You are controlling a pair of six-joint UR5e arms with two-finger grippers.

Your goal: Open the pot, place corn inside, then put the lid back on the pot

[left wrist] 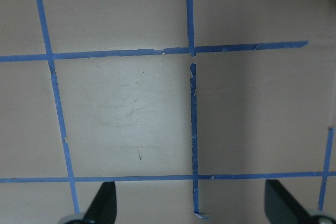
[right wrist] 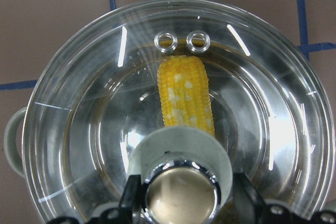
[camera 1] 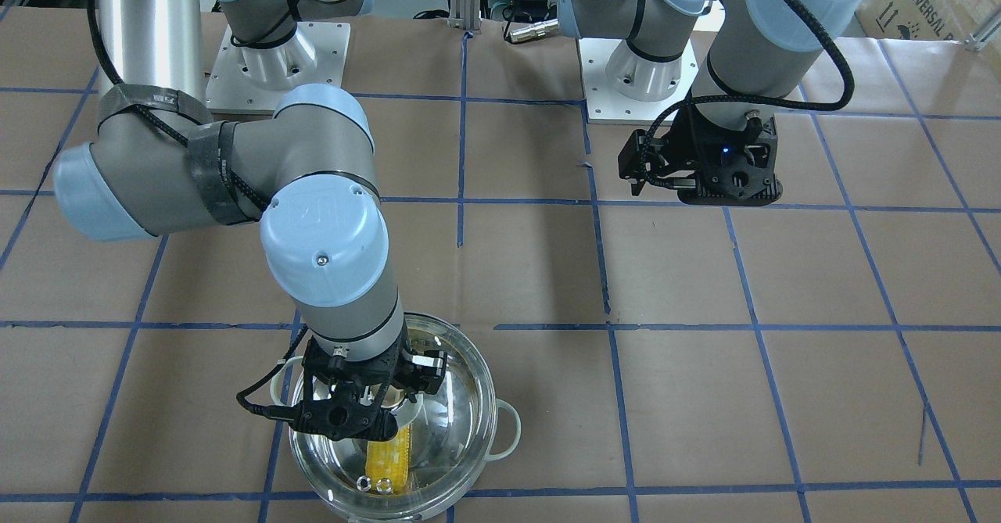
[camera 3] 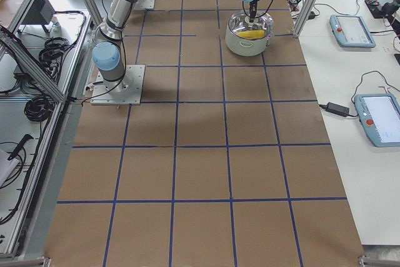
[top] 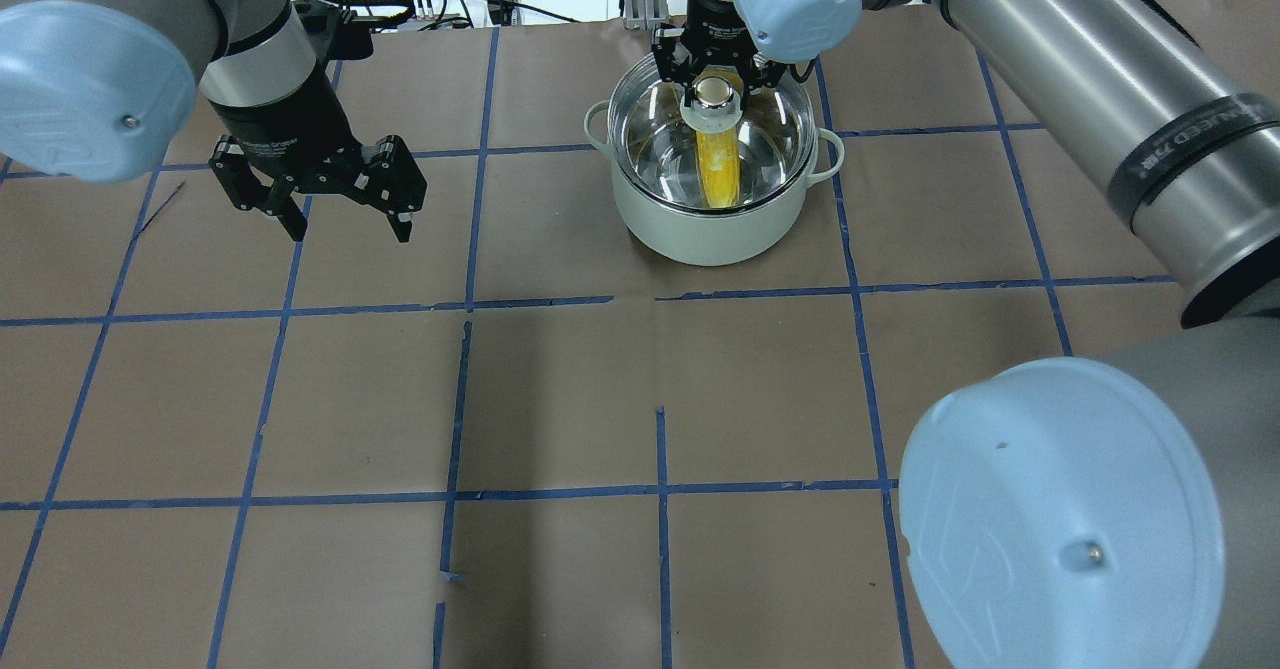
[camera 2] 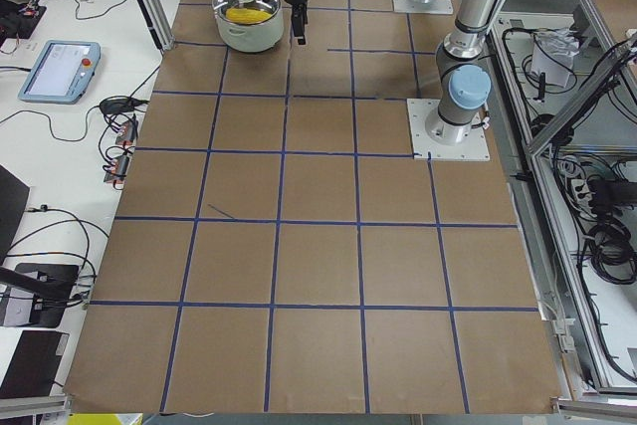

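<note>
The steel pot [top: 700, 234] stands at the far side of the table, right of centre in the overhead view. The glass lid [top: 775, 139] sits on it. The yellow corn [top: 720, 174] lies inside, seen through the glass in the right wrist view [right wrist: 184, 93]. My right gripper [top: 712, 89] reaches down onto the lid's centre, its fingers parting around the pale ring around the metal knob [right wrist: 181, 195]. My left gripper [top: 345, 224] is open and empty, hanging above bare table well to the left of the pot.
The table is brown paper marked with blue tape squares [top: 465, 299]. The arms' base plates [camera 1: 278, 62] stand at the robot's side. In the side view, tablets and cables [camera 2: 60, 67] lie on a white bench beyond the table edge.
</note>
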